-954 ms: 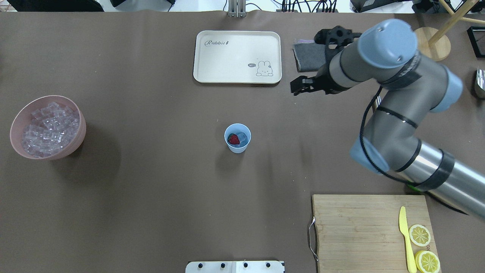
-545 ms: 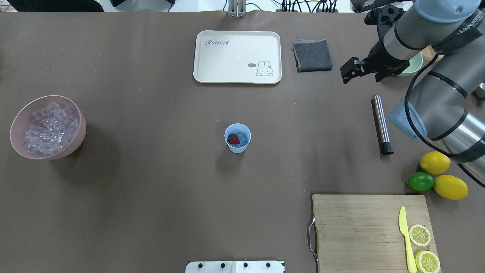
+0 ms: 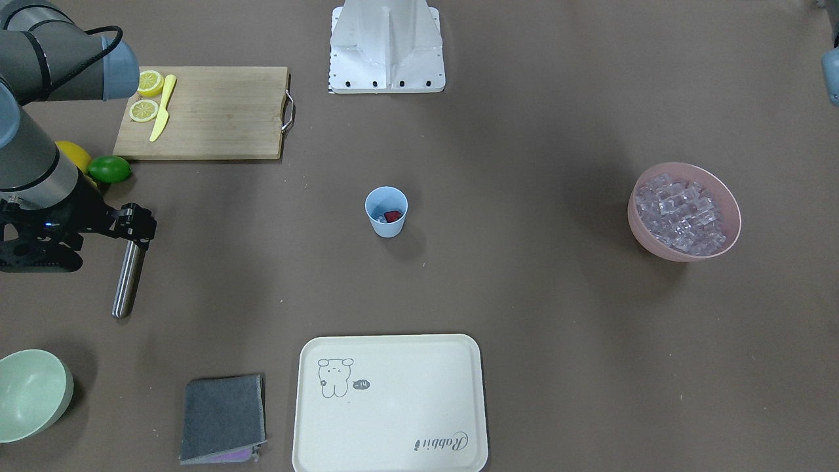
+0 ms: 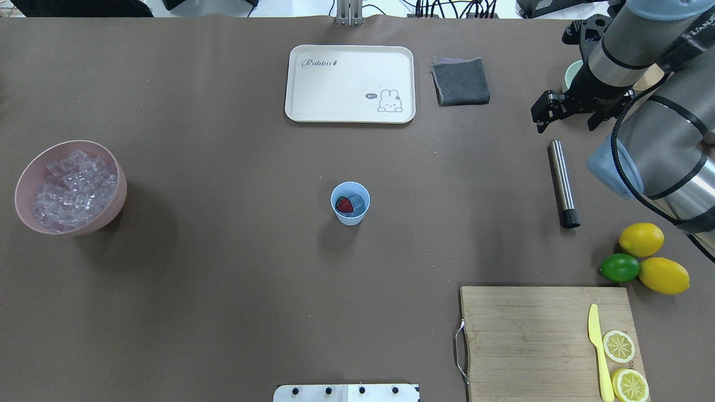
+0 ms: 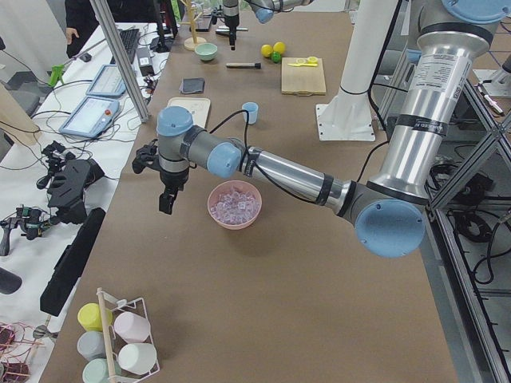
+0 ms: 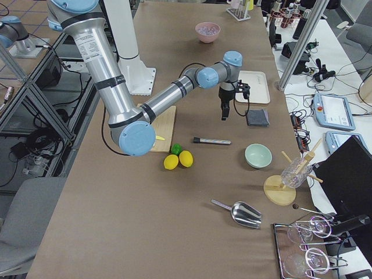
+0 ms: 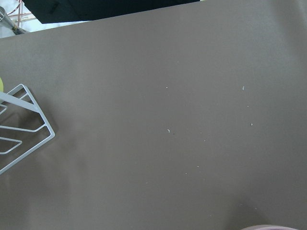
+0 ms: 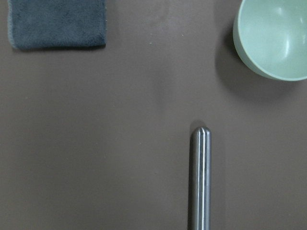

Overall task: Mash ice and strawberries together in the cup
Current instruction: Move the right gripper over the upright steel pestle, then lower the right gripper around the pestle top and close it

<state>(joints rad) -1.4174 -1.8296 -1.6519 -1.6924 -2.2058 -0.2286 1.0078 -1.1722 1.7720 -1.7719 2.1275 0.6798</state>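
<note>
The light blue cup (image 4: pixel 350 214) stands mid-table, also clear in the front-facing view (image 3: pixel 387 223). Inside lie the red strawberry (image 4: pixel 344 205) and a cube of ice (image 4: pixel 358 201). More ice (image 4: pixel 71 190) fills a pink bowl (image 4: pixel 25 184) at the left. My right gripper (image 4: pixel 544 110) hangs open and empty above the far end of a steel rod (image 4: pixel 561 181) lying on the table; the right wrist view shows that rod's rounded tip (image 8: pixel 200 139). My left gripper (image 5: pixel 165 201) shows only in the exterior left view, beside the pink bowl; it is open.
A cream tray (image 4: pixel 349 84) and grey cloth (image 4: pixel 461 81) lie at the far edge, with a pale green bowl (image 3: pixel 29 393) beyond the rod. Two lemons (image 4: pixel 641 239) and a lime (image 4: pixel 619 267) sit by a cutting board (image 4: pixel 530 335) with a yellow knife (image 4: pixel 596 346).
My right arm has swung right and away from the table's middle, uncovering the steel rod, lemons and lime, and its gripper now hangs over the rod's far end. The cup has not moved.
</note>
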